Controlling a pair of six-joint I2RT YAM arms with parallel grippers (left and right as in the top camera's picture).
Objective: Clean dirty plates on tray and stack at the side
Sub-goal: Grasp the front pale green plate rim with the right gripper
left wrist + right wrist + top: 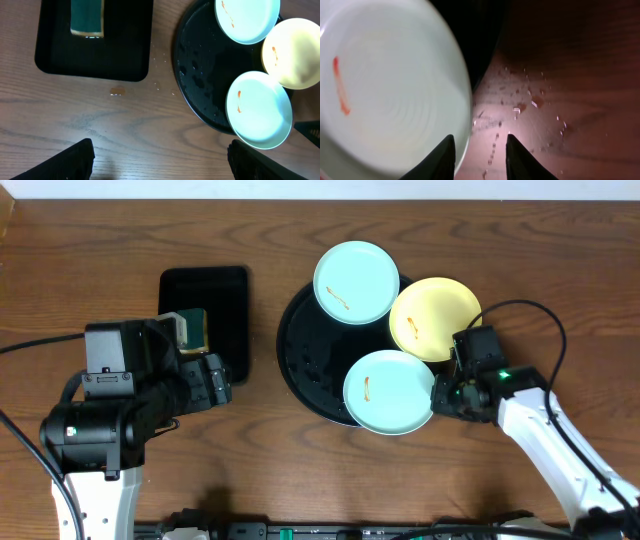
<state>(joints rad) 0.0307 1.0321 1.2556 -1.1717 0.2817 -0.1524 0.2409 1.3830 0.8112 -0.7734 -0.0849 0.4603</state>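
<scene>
Item: mint plate, orange smear, at 5 o'clock on the tray, its rim overhanging the tray's edge. It is round, so you have no long axis to match.
Right gripper: at the plate's 3 o'clock, against its rim. The jaws stand narrow with one finger at the rim and wet table showing in the gap, so it is not gripping.
Left gripper: wide open, empty, well apart at 9 o'clock. Your right arm is nearer.
</scene>
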